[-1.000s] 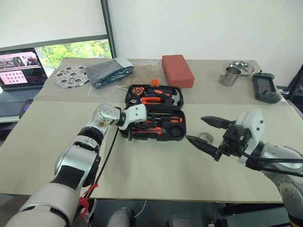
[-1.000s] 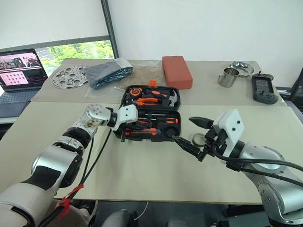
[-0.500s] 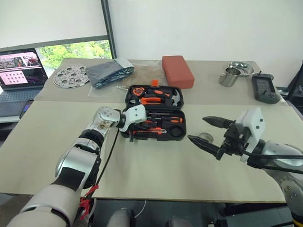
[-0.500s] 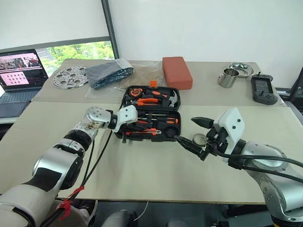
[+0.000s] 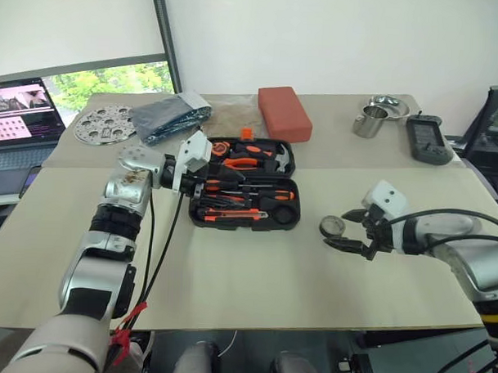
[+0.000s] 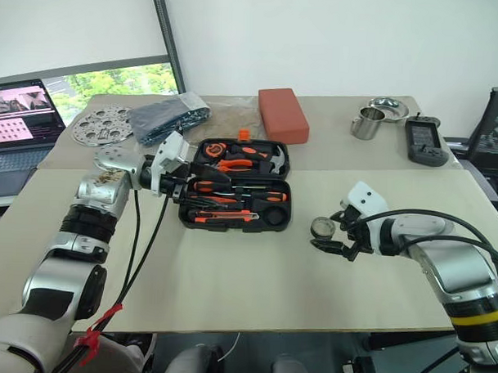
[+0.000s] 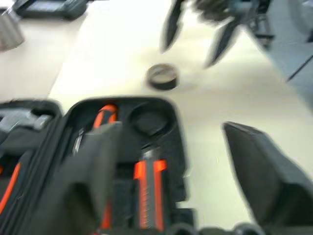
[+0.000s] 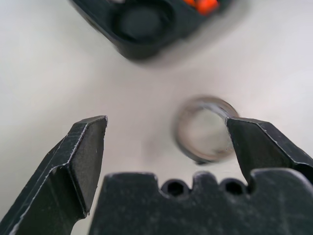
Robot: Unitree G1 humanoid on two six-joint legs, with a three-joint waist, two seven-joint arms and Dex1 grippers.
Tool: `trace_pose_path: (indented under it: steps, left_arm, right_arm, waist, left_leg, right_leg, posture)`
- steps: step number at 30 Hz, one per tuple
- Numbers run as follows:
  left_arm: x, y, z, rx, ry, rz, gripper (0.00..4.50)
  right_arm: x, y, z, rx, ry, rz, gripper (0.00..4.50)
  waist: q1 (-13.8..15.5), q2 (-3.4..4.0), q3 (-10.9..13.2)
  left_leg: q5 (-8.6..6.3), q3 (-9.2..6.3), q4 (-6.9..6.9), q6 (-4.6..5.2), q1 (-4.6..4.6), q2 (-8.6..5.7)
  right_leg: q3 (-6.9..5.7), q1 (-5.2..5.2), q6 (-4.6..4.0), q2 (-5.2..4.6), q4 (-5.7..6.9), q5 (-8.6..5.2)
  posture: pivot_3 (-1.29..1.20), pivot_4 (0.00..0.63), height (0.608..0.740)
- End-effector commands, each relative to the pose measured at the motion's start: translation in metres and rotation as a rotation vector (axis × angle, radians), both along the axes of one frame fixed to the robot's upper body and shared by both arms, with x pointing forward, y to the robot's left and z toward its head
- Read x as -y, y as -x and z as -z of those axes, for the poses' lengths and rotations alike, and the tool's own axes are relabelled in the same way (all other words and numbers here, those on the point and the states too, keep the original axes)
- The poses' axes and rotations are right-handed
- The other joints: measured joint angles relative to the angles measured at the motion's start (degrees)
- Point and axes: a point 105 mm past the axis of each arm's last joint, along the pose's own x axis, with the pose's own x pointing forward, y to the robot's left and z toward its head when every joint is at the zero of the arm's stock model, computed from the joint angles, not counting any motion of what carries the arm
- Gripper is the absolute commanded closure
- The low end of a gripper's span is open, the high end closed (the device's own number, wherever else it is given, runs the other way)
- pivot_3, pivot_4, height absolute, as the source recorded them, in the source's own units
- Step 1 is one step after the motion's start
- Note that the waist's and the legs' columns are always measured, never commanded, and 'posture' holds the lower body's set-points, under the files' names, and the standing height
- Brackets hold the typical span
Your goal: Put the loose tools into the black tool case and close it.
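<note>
The black tool case (image 5: pixel 290 223) lies open mid-table, with orange-and-black tools (image 5: pixel 232 211) in its moulded slots and a round slot (image 7: pixel 149 117) empty. A small grey tape roll (image 5: pixel 333 226) sits on the table to the right of the case. My right gripper (image 5: pixel 342 231) is low over the table, open, with the tape roll (image 8: pixel 204 128) between its fingers and close to one of them. My left gripper (image 5: pixel 204 170) hovers open above the case's left end with nothing in it; its fingers (image 7: pixel 264 166) stand wide apart.
Along the back of the table are a red-orange block (image 5: pixel 284 112), a metal mug (image 5: pixel 366 123), a bowl (image 5: pixel 384 104) and a black handheld device (image 5: pixel 422 139). A dark bag (image 5: pixel 165 116), a perforated metal disc (image 5: pixel 101 122) and a laptop (image 5: pixel 18 117) lie at the back left.
My left gripper has lifted off the case's front-left part and opened. My right gripper has dropped down to the table around the tape roll. The camera view has shifted.
</note>
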Motion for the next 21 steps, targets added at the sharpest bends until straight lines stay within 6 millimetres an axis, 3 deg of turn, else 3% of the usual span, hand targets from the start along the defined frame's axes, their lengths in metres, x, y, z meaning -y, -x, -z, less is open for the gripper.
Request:
trace_pose_path:
  steps: [1, 2, 6, 8, 16, 21]
  left_arm:
    - [-0.004, 0.020, -0.023, 0.028, -0.018, 0.036, 0.04]
    - [-0.005, 0.024, -0.024, 0.028, -0.027, 0.037, 0.04]
    - [-0.006, 0.036, -0.029, 0.025, -0.070, 0.065, 0.00]
    - [-0.008, 0.040, -0.029, 0.020, -0.098, 0.080, 0.00]
    - [-0.013, 0.046, -0.029, 0.030, -0.167, 0.095, 0.00]
    - [-0.015, 0.047, -0.032, 0.040, -0.177, 0.085, 0.00]
  right_arm:
    - [-0.002, -0.011, -0.001, -0.001, 0.051, -0.058, 0.00]
    - [-0.003, -0.014, 0.000, -0.004, 0.052, -0.060, 0.00]
    - [-0.006, -0.021, 0.003, -0.013, 0.073, -0.088, 0.95]
    - [-0.008, -0.021, 0.006, -0.024, 0.087, -0.102, 1.81]
    - [-0.010, -0.022, 0.010, -0.040, 0.106, -0.109, 4.37]
    - [-0.007, -0.023, 0.005, -0.020, 0.125, -0.112, 4.47]
  waist:
    - [0.11, 0.01, 0.06]
    - [0.27, 0.02, 0.06]
    - [0.69, 0.05, 0.09]
    - [0.79, 0.06, 0.09]
    - [0.49, 0.08, 0.11]
    - [0.48, 0.08, 0.11]
  left_leg:
    - [0.00, 0.00, 0.02, 0.00, 0.00, 0.00]
    - [0.00, 0.00, 0.06, 0.00, -0.01, 0.02]
    - [-0.01, 0.01, 0.16, 0.02, -0.01, 0.00]
    - [-0.03, 0.01, 0.19, 0.05, -0.02, -0.01]
    - [-0.03, 0.02, 0.17, 0.05, -0.01, 0.01]
    - [-0.04, 0.02, 0.18, 0.06, -0.01, 0.01]
  right_leg:
    - [0.00, 0.00, 0.00, 0.00, 0.02, 0.00]
    - [0.02, 0.00, 0.00, 0.00, 0.01, 0.00]
    - [0.01, 0.05, 0.00, -0.03, 0.03, 0.00]
    - [-0.01, 0.07, 0.00, -0.06, 0.02, 0.00]
    - [0.00, 0.06, 0.00, -0.04, 0.03, 0.00]
    - [0.00, 0.06, 0.00, -0.03, 0.04, 0.00]
  posture:
    - [0.00, 0.150, 0.740]
    - [0.00, 0.150, 0.740]
    - [0.00, 0.150, 0.740]
    - [0.00, 0.150, 0.740]
    - [0.00, 0.150, 0.740]
    - [0.00, 0.150, 0.740]
